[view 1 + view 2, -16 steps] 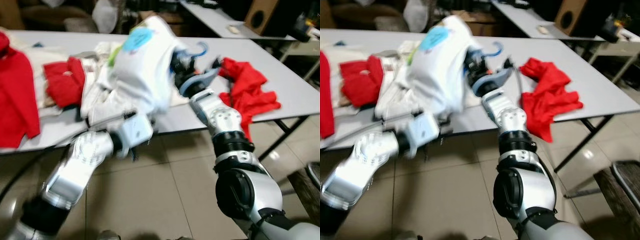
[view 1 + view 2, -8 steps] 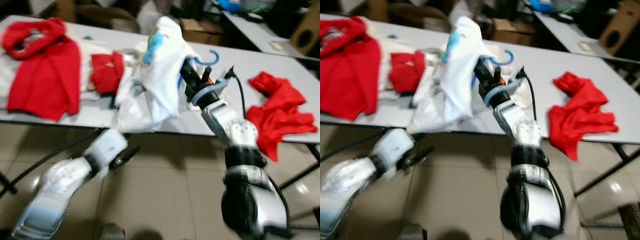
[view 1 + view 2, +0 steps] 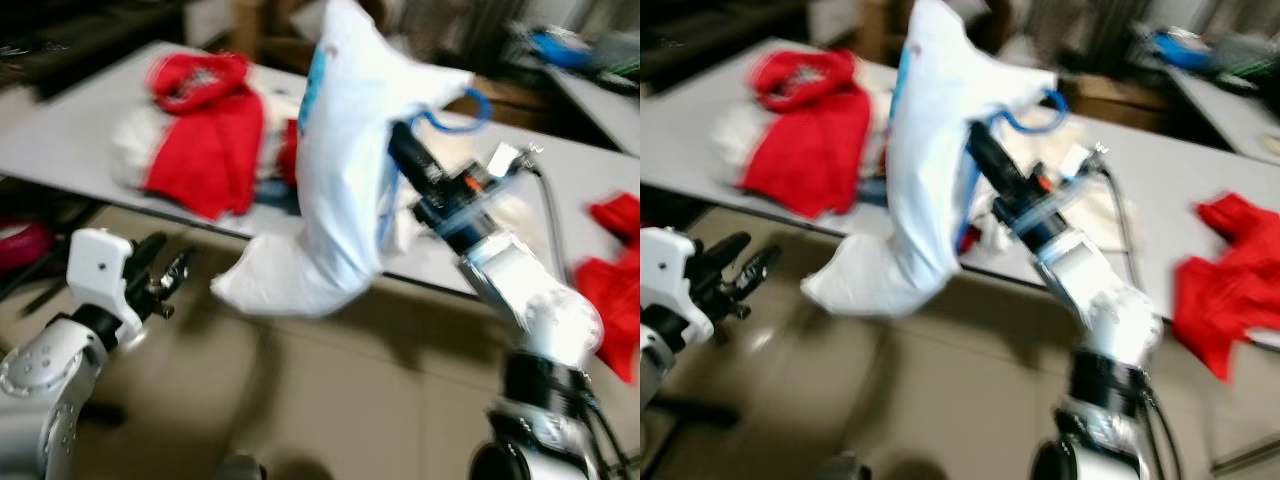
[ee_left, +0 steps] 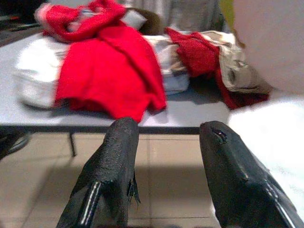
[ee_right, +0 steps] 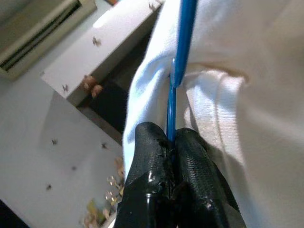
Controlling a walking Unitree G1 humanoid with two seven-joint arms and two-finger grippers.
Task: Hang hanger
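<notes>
Holding the blue hanger (image 5: 176,71) aloft, the right gripper (image 5: 172,142) has its jaws clamped on the wire, white garment (image 3: 345,190) draped over it above the table's near edge (image 3: 120,205); left gripper (image 4: 166,142) gapes empty; hanging looks yet to come, no rail seen
</notes>
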